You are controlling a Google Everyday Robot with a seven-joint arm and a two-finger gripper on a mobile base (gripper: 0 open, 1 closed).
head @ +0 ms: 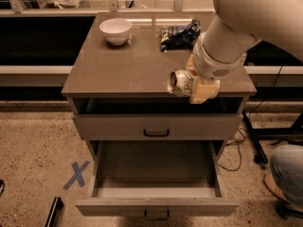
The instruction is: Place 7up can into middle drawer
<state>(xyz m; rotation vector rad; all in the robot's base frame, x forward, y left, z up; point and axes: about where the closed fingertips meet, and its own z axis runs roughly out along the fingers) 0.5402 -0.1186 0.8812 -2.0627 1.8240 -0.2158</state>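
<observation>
The tool (196,82) hung in the air over the front right edge of the surface (128,65), its pale fingers (204,90) closed on the 7up can (180,83); the can lay on its side in that grip, one round end turned toward the left and front, its body clear of the surface; the middle drawer (156,167) stood pulled out below and somewhat to the left, its tray bare, while the upper drawer front (156,126) above it sat closed; the white bowl (115,30) and the dark snack bag (179,33) rested at the back of the surface, well apart from the can. Judged from its look, the can was thin-walled metal, light if empty and only moderately heavy if full, which could not be told; its smooth curved side seemed likely to slip or roll under a loose hold, and its wall likely to dent under a hard one; the sound place to hold it appeared to be across the middle of the cylinder, pads on opposite sides, with firm but modest pressure, much as the tool had it; once set down on its side it could well roll, so the deep tray walls would serve to stop it.
</observation>
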